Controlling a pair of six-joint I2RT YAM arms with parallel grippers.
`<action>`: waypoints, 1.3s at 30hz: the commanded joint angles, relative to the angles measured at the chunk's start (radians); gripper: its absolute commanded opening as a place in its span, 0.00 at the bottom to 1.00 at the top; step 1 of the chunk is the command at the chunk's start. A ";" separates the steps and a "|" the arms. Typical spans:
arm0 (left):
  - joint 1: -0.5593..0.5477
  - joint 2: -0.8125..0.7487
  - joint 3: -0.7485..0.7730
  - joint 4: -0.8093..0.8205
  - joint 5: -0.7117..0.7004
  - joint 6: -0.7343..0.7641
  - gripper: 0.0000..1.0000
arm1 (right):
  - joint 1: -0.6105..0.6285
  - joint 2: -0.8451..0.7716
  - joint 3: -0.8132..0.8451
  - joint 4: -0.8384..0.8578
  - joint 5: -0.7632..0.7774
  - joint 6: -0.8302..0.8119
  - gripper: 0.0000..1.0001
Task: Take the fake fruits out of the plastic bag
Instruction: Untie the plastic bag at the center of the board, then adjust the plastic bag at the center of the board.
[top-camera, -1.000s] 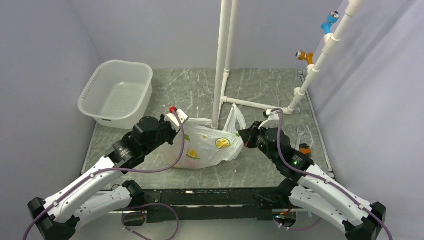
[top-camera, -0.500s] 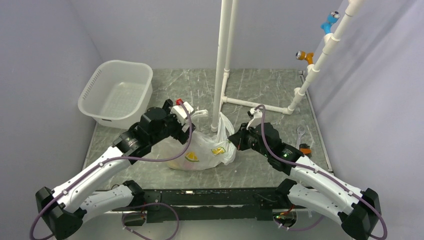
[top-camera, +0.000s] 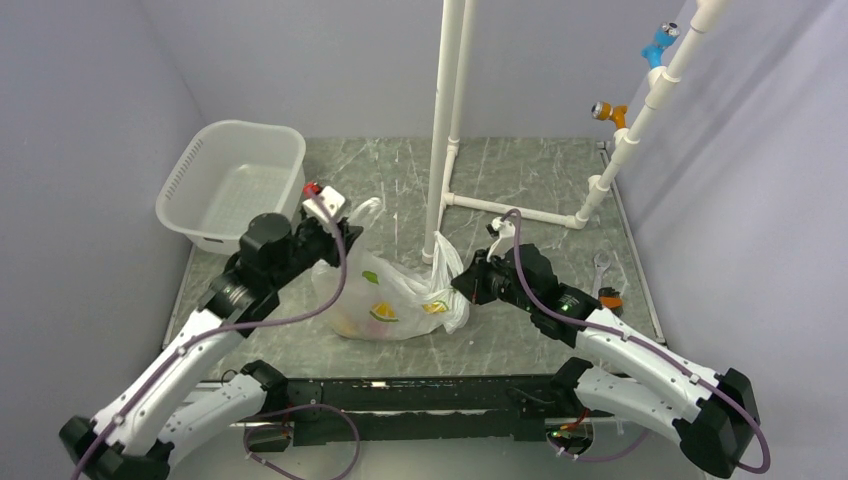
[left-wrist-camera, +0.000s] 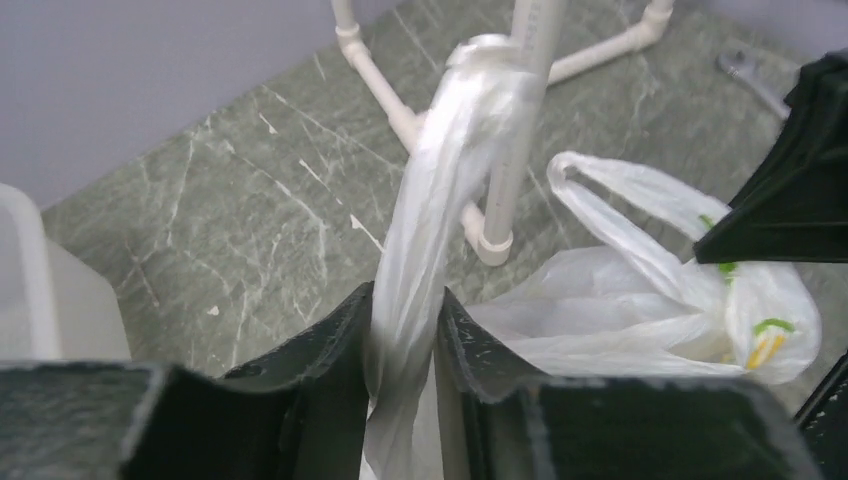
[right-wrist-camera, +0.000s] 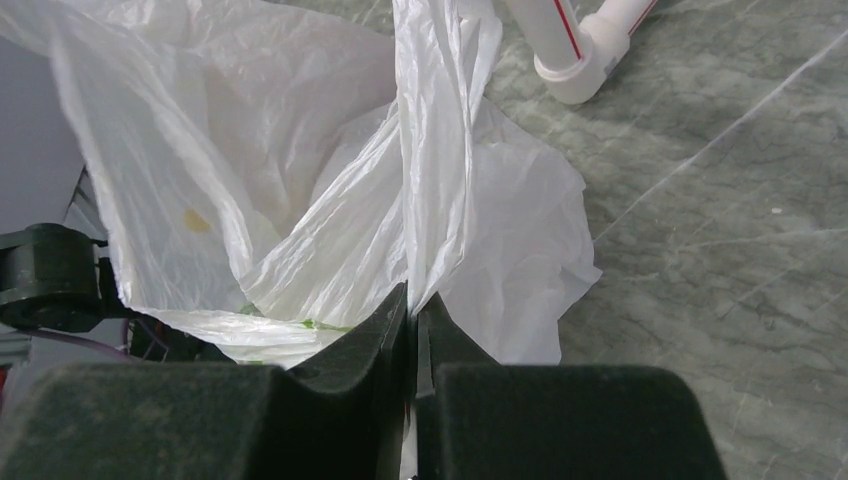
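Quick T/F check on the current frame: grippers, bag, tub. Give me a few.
1. The left gripper is shut on a handle of the plastic bag. True.
2. The right gripper is open and clear of the bag. False: its fingers are pinched shut on a fold of the bag's plastic.
3. The bag sits inside the white tub. False: it lies on the table, to the right of the tub in the top view.
4. The bag is printed with citrus slices. True.
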 joint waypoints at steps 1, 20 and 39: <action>0.005 -0.146 -0.055 0.073 -0.074 -0.018 0.25 | -0.001 -0.032 -0.028 -0.014 0.036 0.059 0.07; 0.004 -0.240 -0.093 0.026 -0.159 0.023 0.00 | -0.002 -0.161 0.069 -0.215 0.185 -0.088 0.78; -0.020 -0.271 -0.114 0.035 -0.247 0.040 0.00 | 0.290 0.305 0.472 0.132 0.017 -0.189 0.93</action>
